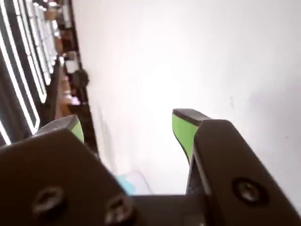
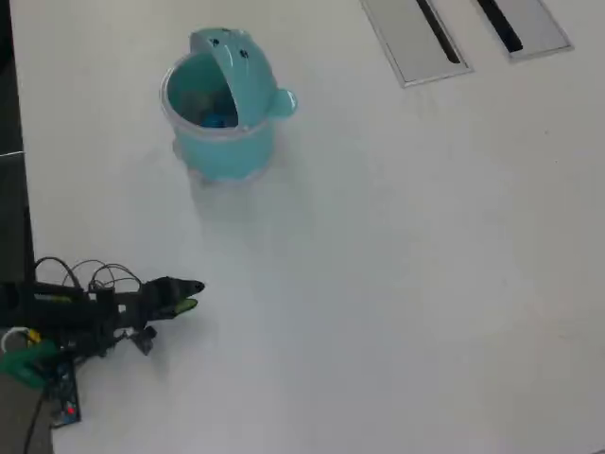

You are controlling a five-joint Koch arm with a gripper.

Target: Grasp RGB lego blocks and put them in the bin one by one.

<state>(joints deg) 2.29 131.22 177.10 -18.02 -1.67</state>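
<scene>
The bin stands on the white worktop toward the upper left of the overhead view, a round light-teal bucket with its flip lid tipped back at the top edge, two dark dots on the lid and a small knob poking out on its right side. Something blue lies down inside it; whether that is one of the lego blocks is too small to tell, and I can make out no loose blocks on the worktop.

Starting from the left of the overhead view, the arm lies low along the left edge, dark with loops of thin wire over it, and the hand points to the right, well below the bin and well apart from it. In the wrist view the hand has its two green-faced fingertips spread apart with only bare white worktop between them, so it is open and holds nothing. A pale teal patch shows just below that gap.

At the far upper right of the overhead view two grey slotted panels lie flat in the worktop.
</scene>
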